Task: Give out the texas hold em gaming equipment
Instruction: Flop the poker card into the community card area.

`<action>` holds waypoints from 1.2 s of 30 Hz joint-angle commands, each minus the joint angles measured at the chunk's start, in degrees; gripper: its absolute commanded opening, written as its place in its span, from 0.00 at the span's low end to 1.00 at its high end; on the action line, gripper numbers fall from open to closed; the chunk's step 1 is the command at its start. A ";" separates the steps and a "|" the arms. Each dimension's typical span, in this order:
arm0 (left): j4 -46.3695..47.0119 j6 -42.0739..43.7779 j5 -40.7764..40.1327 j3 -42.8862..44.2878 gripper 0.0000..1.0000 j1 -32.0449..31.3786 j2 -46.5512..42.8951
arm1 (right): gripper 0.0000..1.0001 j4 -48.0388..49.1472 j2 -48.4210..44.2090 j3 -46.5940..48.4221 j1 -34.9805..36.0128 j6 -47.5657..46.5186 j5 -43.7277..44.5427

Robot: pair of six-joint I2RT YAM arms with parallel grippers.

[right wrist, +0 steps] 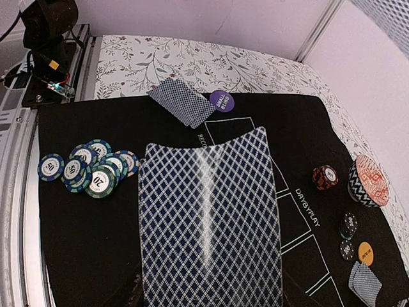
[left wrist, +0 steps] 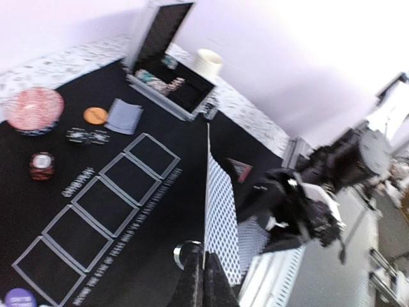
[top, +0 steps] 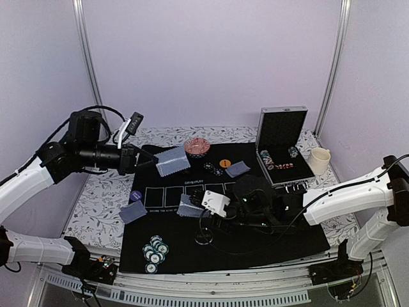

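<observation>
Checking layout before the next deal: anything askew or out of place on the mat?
Yes. The teal chips lie in a loose overlapping heap at the mat's near-left corner, not stacked. The card pile beside the purple button sits rotated and overhangs the mat's left edge. Nothing looks damaged.

My table has a floral cloth. Black mat fills frame centre. Silver case and cream jug are upper right.

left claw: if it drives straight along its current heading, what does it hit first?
Beyond the card it holds, the left claw likely meets the open silver case first, passing above the mat; depth is unclear.
</observation>
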 commanded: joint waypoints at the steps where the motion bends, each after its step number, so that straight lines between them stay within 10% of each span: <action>1: -8.81 3.98 -23.93 4.77 0.00 1.24 3.73 | 0.49 2.05 -3.84 -1.79 -0.24 1.30 0.99; 27: -13.82 11.06 -86.71 6.72 0.00 -13.75 35.77 | 0.49 2.68 -9.91 -5.95 -0.23 0.86 1.16; 36: -14.85 10.37 -88.86 5.58 0.00 -17.10 39.56 | 0.49 2.25 -9.62 -5.33 -0.26 0.86 1.41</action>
